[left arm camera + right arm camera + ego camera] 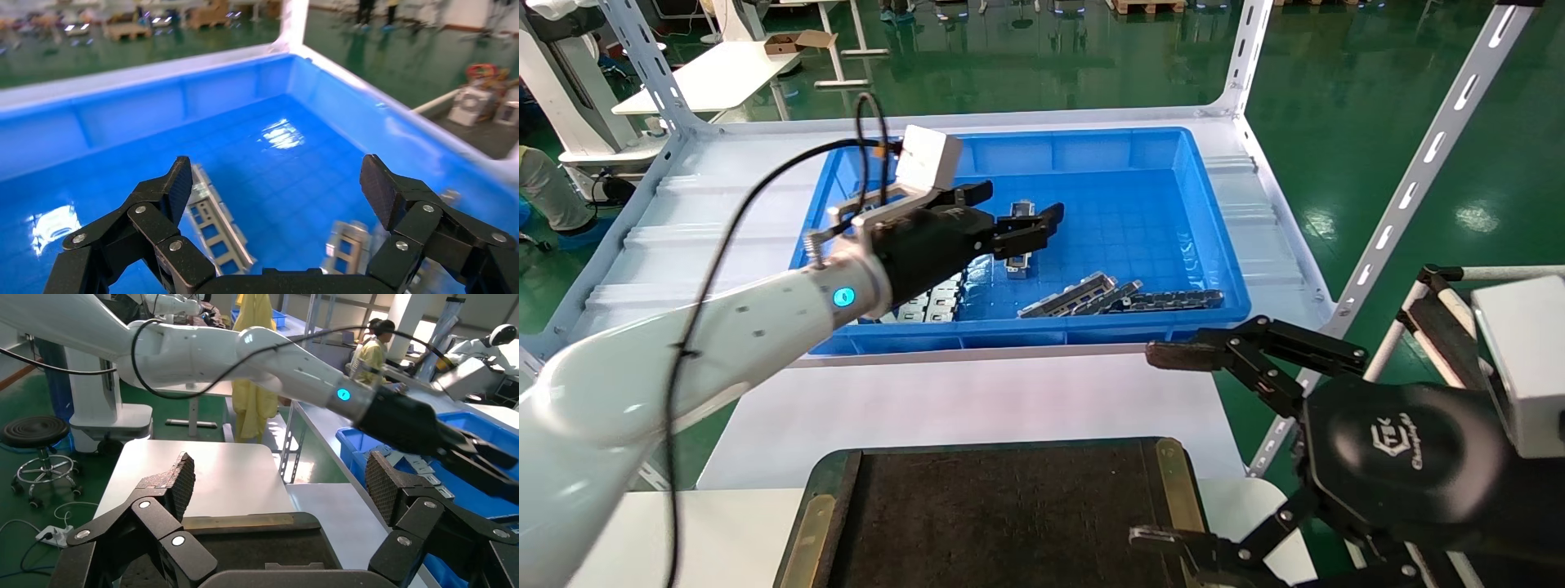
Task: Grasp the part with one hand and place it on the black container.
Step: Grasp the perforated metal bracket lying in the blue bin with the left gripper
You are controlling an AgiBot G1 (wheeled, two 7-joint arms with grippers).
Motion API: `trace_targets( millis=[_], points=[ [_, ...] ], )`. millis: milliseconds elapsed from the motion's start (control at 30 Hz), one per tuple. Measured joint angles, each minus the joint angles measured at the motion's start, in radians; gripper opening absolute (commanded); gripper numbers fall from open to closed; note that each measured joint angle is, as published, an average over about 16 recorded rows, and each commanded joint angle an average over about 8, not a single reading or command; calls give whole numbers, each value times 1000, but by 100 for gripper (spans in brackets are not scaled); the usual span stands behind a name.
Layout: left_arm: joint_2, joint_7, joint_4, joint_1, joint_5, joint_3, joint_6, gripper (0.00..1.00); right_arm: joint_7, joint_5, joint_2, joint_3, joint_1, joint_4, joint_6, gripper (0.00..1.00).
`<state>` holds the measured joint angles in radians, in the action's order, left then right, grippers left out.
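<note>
My left gripper (1018, 206) is open and empty, reaching high over the blue bin (1173, 155). A slim grey part with rectangular cutouts (1020, 263) lies on the bin floor below it. In the left wrist view the gripper (276, 184) is open, that part (215, 223) lies beside one finger (179, 184), and a second strip (349, 246) lies near the other. More grey strips (1068, 296) lie at the bin's front. The black container (1001, 514) is close in front of me. My right gripper (1156, 445) is open and empty above its right edge.
Pale ladder-like plates (934, 304) lie in the bin's front left, partly hidden by my left wrist. A dark strip (1177, 299) lies at the bin's front right. White slotted shelf posts (1418, 175) stand at the right. In the right wrist view the tray (245, 545) lies under the open gripper (278, 478).
</note>
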<state>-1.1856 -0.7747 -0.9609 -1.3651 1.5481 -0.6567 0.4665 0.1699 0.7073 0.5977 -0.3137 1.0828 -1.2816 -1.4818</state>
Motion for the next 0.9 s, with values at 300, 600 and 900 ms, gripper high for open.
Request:
trace_targets(
  millis=[300,600,900],
  points=[
    [-141,-145,253,-93,140,-100,-99,94,0,0,0,0,0,0,0,80],
    [-181,-255,341,-125,167,-231,-188,0,0,0,0,-1,0,0,0,0],
    [-184,-354,364,-142,145,-370,-267,0,-1,-1,0,-1,0,0,0,0]
  ],
)
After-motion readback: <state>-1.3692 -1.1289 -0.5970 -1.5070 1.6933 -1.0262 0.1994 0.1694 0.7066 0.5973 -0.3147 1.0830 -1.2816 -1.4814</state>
